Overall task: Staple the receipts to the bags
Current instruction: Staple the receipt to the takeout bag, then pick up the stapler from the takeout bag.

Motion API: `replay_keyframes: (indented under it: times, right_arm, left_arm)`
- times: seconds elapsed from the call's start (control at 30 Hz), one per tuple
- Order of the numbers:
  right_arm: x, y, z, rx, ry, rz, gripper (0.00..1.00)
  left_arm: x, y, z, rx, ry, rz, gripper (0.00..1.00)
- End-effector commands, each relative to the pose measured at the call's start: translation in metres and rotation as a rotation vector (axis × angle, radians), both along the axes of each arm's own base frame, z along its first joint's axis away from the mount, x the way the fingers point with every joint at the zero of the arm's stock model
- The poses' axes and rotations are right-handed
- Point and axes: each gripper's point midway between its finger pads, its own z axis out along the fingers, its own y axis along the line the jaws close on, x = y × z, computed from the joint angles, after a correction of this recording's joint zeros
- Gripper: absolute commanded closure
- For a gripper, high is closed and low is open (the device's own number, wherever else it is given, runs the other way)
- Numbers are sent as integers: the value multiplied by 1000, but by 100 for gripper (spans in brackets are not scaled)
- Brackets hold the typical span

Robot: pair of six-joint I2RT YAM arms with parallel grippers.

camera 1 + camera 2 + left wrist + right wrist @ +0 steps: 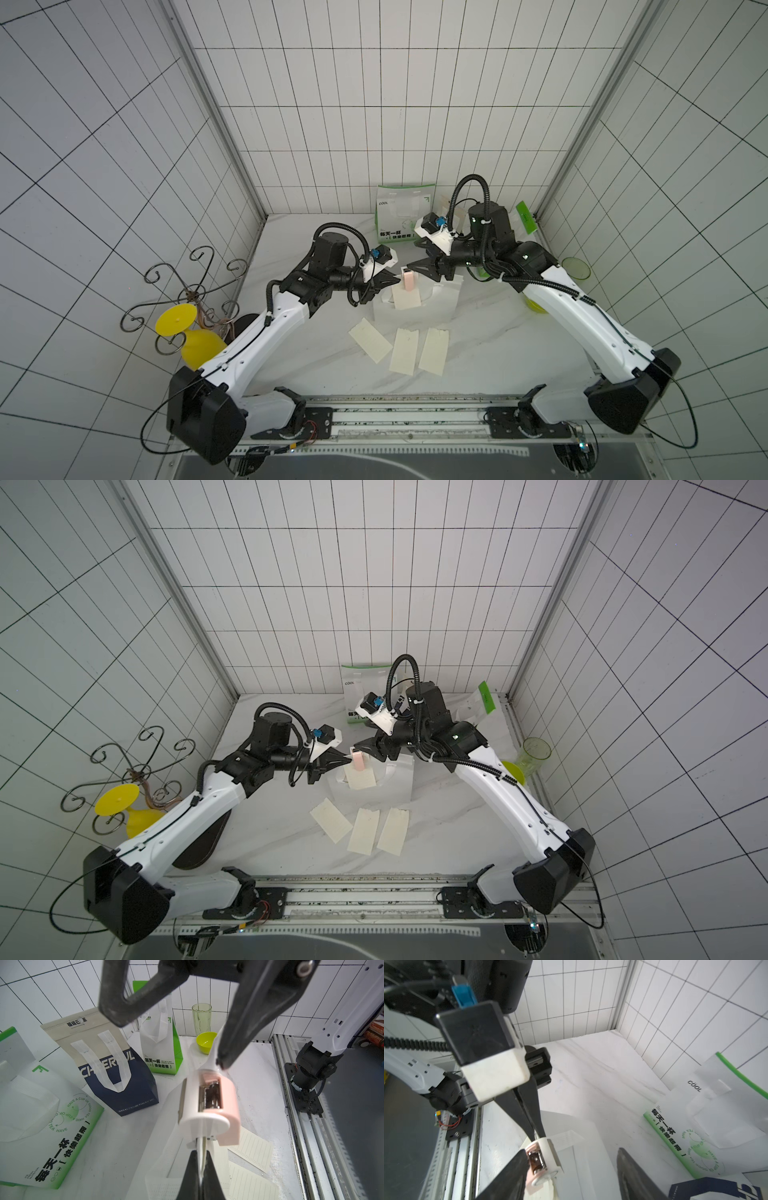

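Counter [498,353]: white marble.
Green bag [405,216]: at 12 o'clock, by the back wall.
White bag [440,307]: flat at centre.
Left tool [395,283]: at 9 o'clock of the stapler [407,279], clamped together on the white bag's edge.
Right tool [573,1155]: at 2 o'clock of the stapler, fingers apart, one just beside its pink side.
One receipt [406,297] lies on the white bag.
Three loose receipts [370,340] [404,351] [434,351] lie side by side at its 6 o'clock.

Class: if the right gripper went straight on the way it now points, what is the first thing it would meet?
Probably the pink-and-white stapler, standing between the open jaws of the right gripper; behind it the left gripper pinches the edge of the white bag. Depth is hard to judge.
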Motion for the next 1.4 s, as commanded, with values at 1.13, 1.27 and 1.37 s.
replay_keyframes:
  times: [1.13,1.27,1.37]
  right_arm:
    - [-6,27,-10,-11,-65,145,100]
    - [7,22,7,57,-79,55,50]
    - [8,17,27,136,-125,-4,32]
  left_arm:
    - [-15,-2,34,-119,-55,-56,100]
    - [-8,0,35,-119,-55,-9,100]
    - [0,2,35,-119,-54,42,100]
